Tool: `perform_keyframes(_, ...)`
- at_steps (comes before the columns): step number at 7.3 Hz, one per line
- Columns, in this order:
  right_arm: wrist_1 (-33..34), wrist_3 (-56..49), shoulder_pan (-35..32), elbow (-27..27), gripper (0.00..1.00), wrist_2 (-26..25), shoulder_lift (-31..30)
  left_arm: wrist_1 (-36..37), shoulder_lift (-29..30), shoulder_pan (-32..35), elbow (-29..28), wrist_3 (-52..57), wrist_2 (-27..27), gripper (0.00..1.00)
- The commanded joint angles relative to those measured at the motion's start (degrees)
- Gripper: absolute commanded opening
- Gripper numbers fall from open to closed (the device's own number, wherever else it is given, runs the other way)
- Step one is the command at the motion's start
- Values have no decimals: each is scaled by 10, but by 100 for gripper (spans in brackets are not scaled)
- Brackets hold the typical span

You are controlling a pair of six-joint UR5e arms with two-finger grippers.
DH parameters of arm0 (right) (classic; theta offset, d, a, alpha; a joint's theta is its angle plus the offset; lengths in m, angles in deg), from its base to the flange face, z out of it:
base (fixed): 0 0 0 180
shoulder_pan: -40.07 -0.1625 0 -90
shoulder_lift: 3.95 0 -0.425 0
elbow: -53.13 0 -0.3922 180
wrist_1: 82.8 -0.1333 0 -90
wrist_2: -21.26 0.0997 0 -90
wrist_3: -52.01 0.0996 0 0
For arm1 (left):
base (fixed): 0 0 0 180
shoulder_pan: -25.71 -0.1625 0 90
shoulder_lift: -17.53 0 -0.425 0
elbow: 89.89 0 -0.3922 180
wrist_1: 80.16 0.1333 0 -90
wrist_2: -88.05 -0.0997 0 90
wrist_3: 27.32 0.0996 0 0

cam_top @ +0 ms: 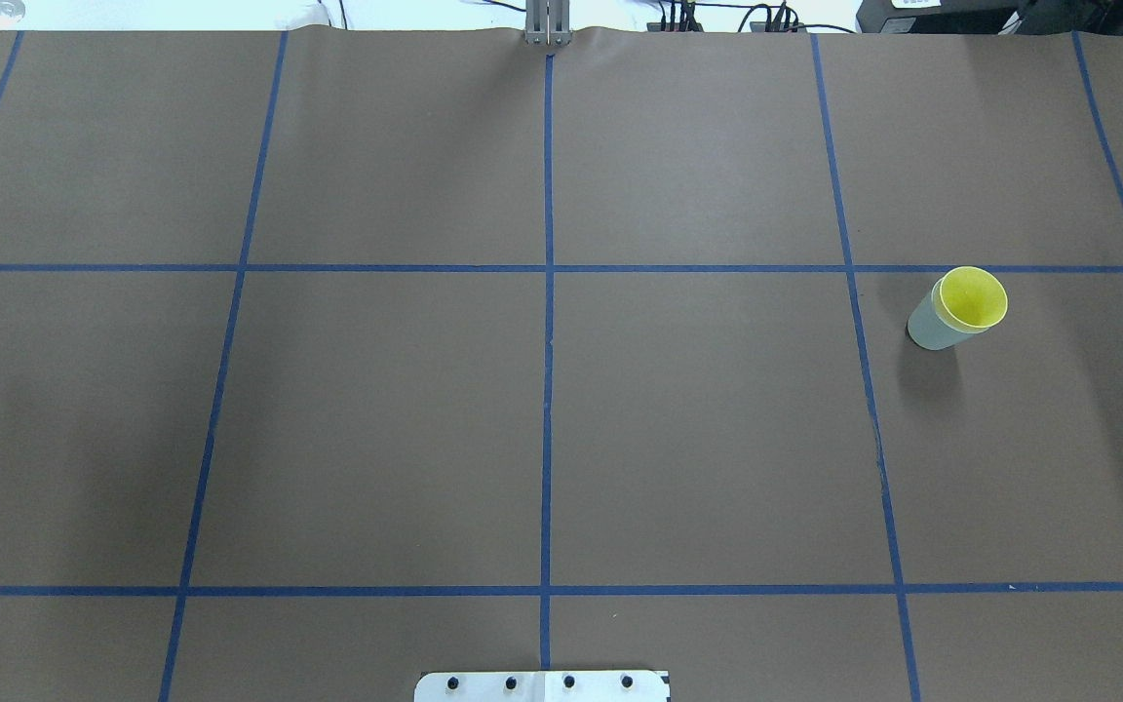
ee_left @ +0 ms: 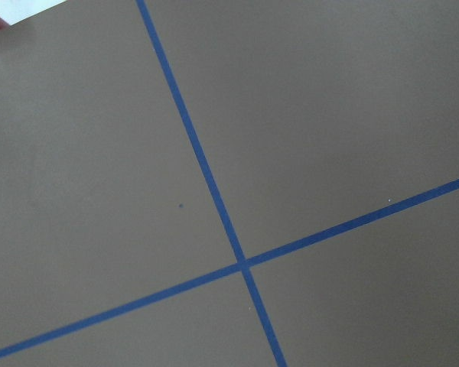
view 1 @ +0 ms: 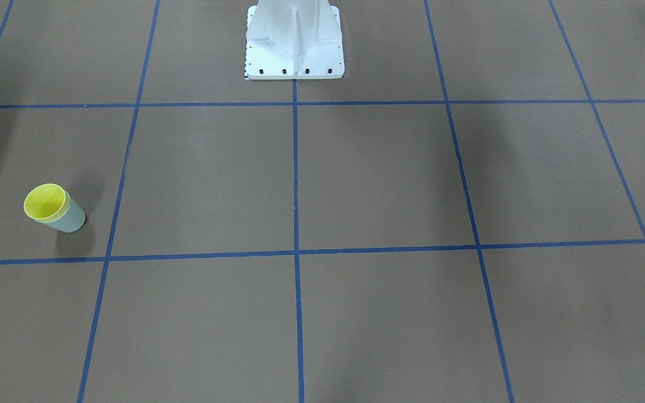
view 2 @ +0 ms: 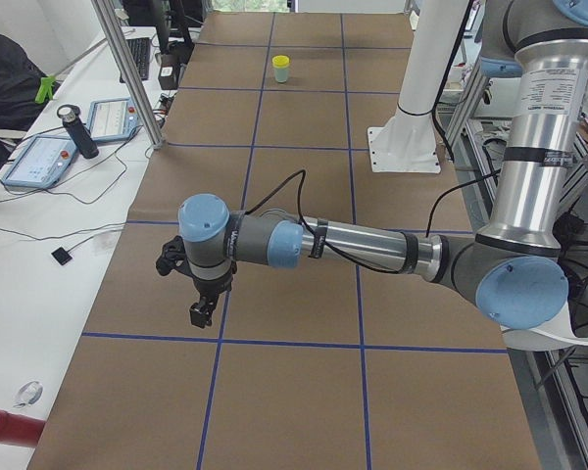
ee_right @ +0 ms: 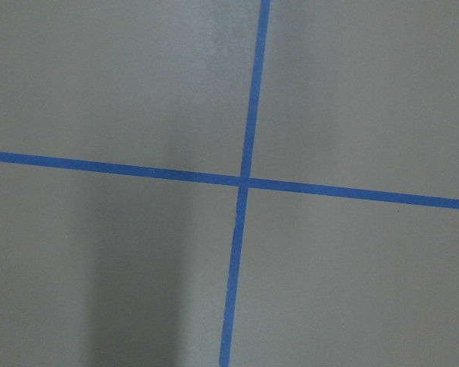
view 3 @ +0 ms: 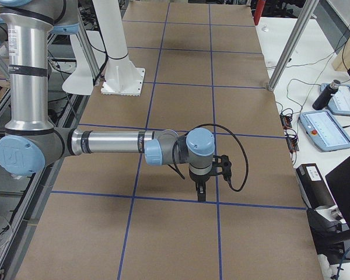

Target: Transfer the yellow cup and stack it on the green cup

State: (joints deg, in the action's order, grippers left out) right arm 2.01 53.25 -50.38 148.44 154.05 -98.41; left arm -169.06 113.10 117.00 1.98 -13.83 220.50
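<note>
Overhead exterior first, and we find the yellow cup [cam_top: 973, 297] sitting down inside the green cup [cam_top: 928, 328], only its bright rim and inner wall showing above the pale shell. The pair stands upright on the brown surface [cam_top: 376, 419], on the robot's right-hand side, just inside a square of the blue tape grid [cam_top: 547, 390]. No arm reaches into this view; we get only the base plate [cam_top: 542, 685] at the bottom edge.

Over to exterior front-facing: same story, mirrored. The nested pair is at the view's left, alone, nothing touching it.

Exterior left now. The left arm is the big near one, stretched low over the surface with the left fingers [view 2: 198, 313] pointing down, well apart from the cups, which are tiny at the far end. Spread or pressed together? We cannot tell from here.

Exterior right: the right arm is the near one, reaching out likewise, right fingers [view 3: 202, 192] aimed down close to a tape line. Their state we cannot tell either, and we do not spot the cups in this view.

Left wrist-mounted: bare surface and a tape crossing, no cup. Right wrist-mounted: another crossing, again no cup.

Our call: the stacking looks done, yellow seated in green, both arms clear, and we see nothing left to do.
</note>
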Motion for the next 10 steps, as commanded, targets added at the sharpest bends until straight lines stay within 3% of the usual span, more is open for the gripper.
perform_keyframes(1,2,1,-12,-20,99,44,-17,11,-21,4,-3,-21,-1,100)
perform_keyframes(3,15,4,-36,-18,99,70,-14,10,-22,4,1,-42,1,100)
perform_keyframes(6,89,5,-35,43,99,7,-13,9,-21,2,1,-57,-1,100)
perform_keyframes(10,82,1,-34,37,99,17,-16,8,-29,2,1,-58,1,100)
